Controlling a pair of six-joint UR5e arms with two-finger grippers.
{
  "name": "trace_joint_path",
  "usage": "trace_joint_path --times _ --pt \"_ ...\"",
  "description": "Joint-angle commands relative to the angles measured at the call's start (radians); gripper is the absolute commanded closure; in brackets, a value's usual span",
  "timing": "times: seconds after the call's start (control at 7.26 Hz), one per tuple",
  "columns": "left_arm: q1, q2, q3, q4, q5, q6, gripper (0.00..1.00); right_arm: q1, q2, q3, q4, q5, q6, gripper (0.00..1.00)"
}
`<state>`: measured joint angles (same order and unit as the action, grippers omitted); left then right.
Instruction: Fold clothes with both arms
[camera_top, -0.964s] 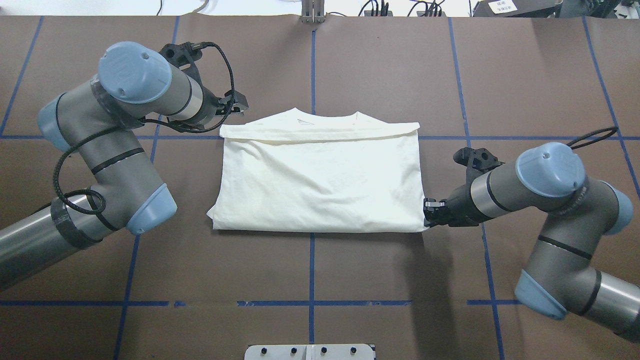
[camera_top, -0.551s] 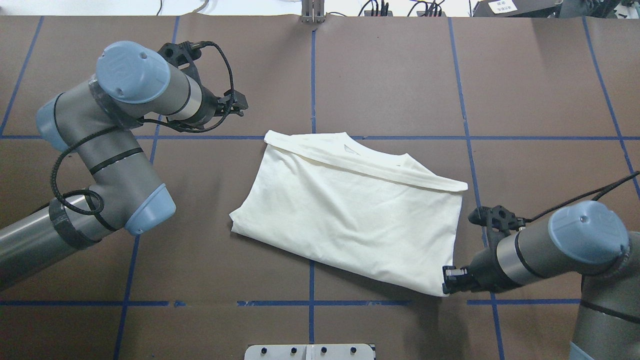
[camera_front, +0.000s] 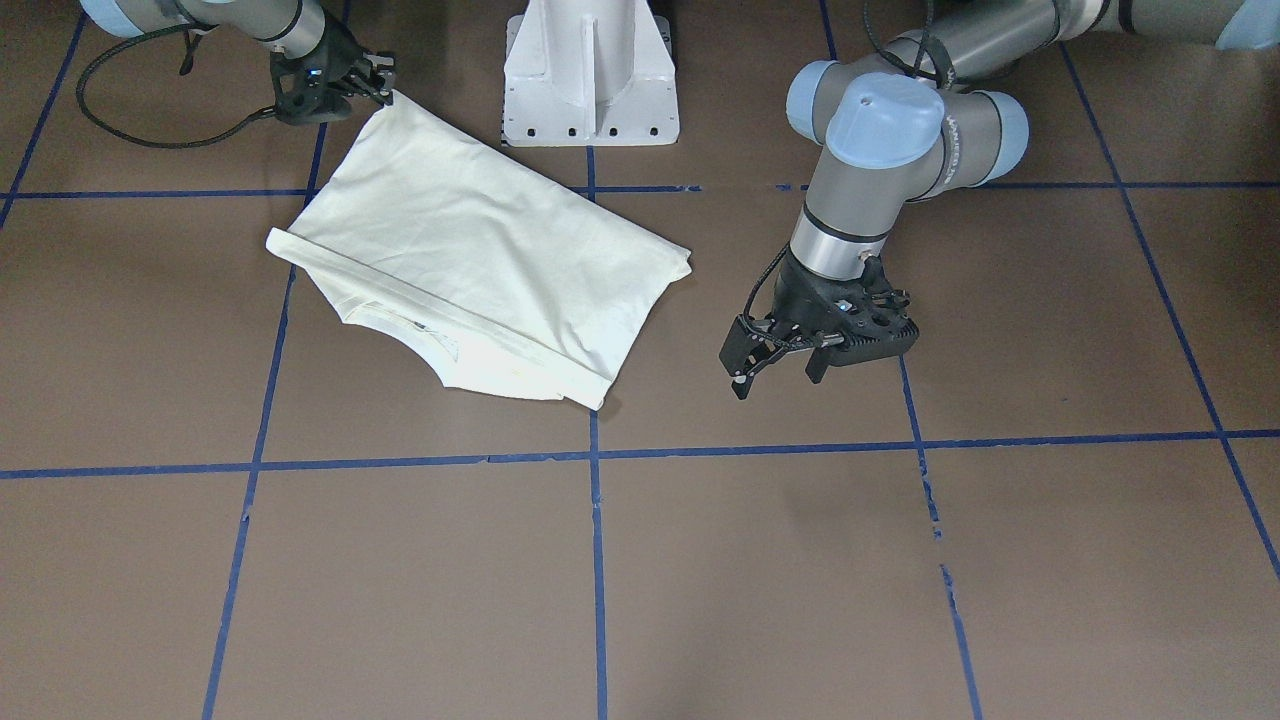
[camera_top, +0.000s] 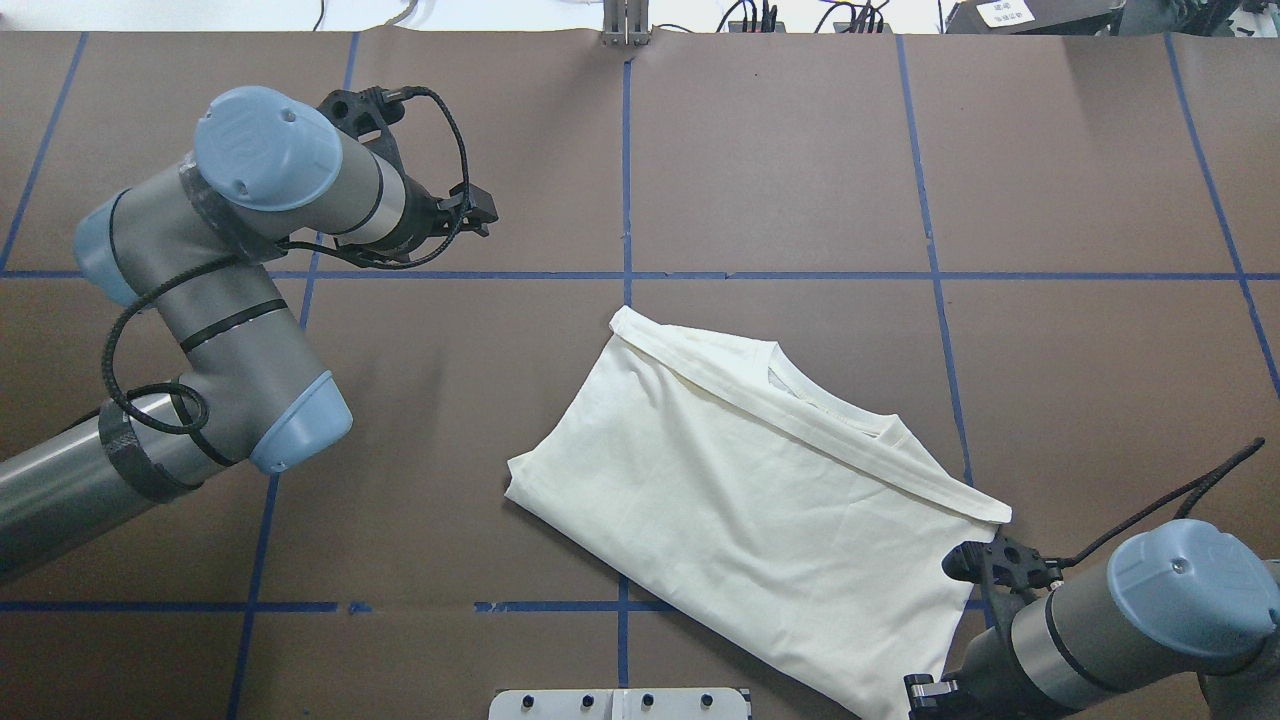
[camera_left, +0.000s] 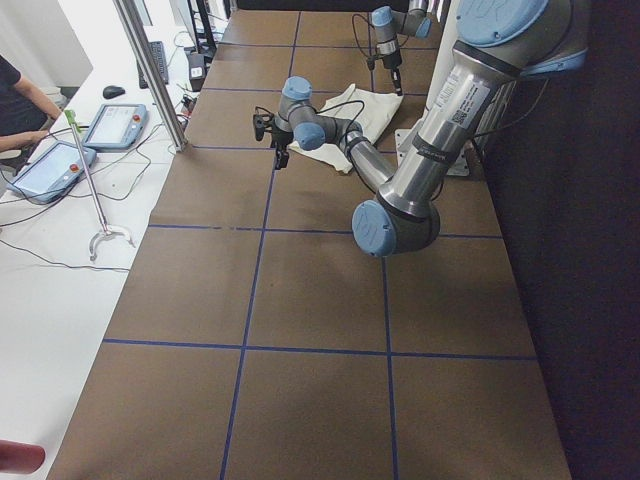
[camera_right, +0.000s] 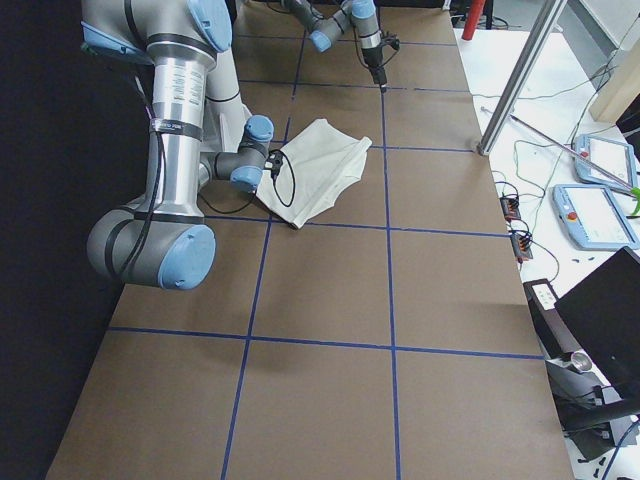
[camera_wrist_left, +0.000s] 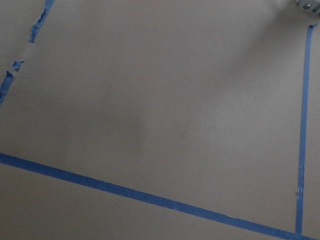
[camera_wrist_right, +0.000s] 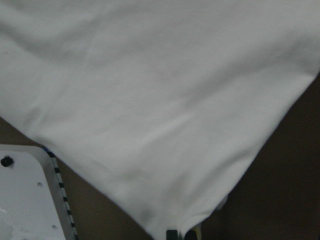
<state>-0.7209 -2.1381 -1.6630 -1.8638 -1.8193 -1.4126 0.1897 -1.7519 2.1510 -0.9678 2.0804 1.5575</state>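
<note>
Shirt (camera_top: 760, 500): one, folded, skewed. Two grippers: right gripper (camera_front: 383, 90) pinches its corner; left gripper (camera_front: 775, 374) spread, well apart.

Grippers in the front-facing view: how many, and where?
2. The right gripper is at that view's upper left, shut on a corner of the shirt near the white pedestal. The left gripper hangs open over bare table, apart from the shirt. None look hidden.
</note>
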Motion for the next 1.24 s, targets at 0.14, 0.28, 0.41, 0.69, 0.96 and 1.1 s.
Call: trace_joint_path --times 0.14,0.28,0.41,0.69,0.96,1.1 --pt "0.107 0.000 -0.037 -0.002 -0.006 -0.127 0.02 0.159 0.017 0.053 0.036 0.001 0.006 0.00" --pt "0.173 0.001 -0.059 -0.002 -0.003 -0.213 0.03 0.245 0.014 0.049 0.104 0.000 0.004 0.00" --pt "0.228 0.004 -0.067 -0.002 0.000 -0.297 0.06 0.317 0.017 0.049 0.110 0.003 0.004 0.00" --pt "0.300 0.024 -0.086 -0.002 0.008 -0.409 0.09 0.417 0.084 0.024 0.109 0.003 0.003 0.00" --pt "0.323 0.047 -0.087 0.002 0.030 -0.453 0.11 0.435 0.121 -0.012 0.109 -0.002 0.003 0.00" --pt "0.330 0.064 -0.087 0.003 0.035 -0.453 0.11 0.436 0.121 -0.011 0.109 0.000 0.003 0.00"
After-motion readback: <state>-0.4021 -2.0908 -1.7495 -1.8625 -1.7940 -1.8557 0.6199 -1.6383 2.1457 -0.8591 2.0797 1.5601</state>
